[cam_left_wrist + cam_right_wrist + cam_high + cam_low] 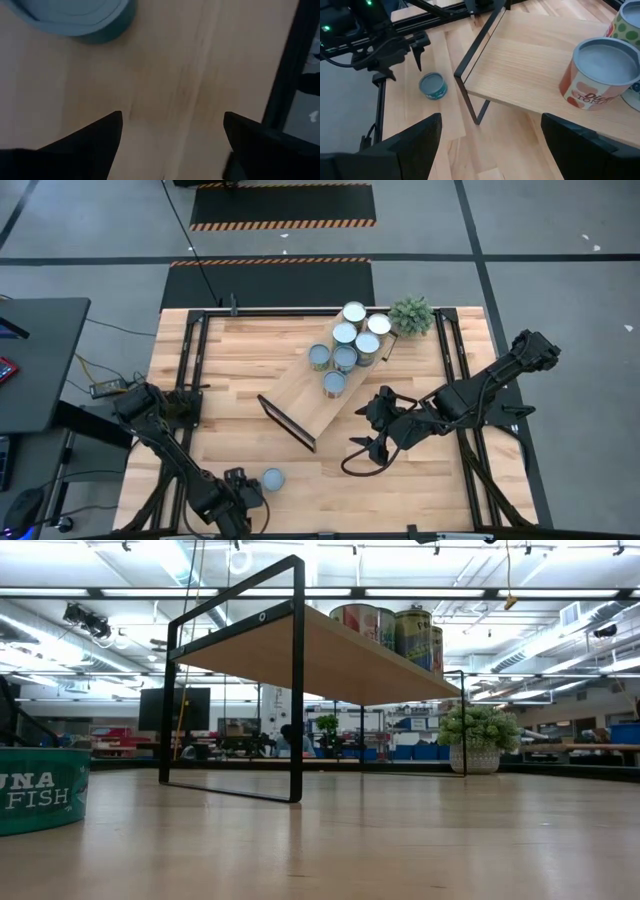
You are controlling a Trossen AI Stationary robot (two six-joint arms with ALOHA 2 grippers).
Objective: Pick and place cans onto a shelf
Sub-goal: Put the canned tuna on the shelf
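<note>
The light-wood shelf (pixel 322 390) with dark end frames stands slantwise in the middle of the table. Several cans (pixel 345 345) stand upright on its far half; they also show in the low view (pixel 400 635). One short teal can (pixel 272 479) stands on its base on the table near the front edge. It also shows in the low view (pixel 40 790) and the right wrist view (pixel 433 86). My left gripper (pixel 245 490) is open and empty just left of that can (pixel 75 20). My right gripper (pixel 358 455) is open and empty by the shelf's near right side (pixel 535 65).
A small green potted plant (pixel 411 314) stands at the shelf's far right end. Black frame rails (pixel 195 370) run along the table's left and right sides. A tall can with an orange label (pixel 600 70) is the nearest one ahead of my right gripper.
</note>
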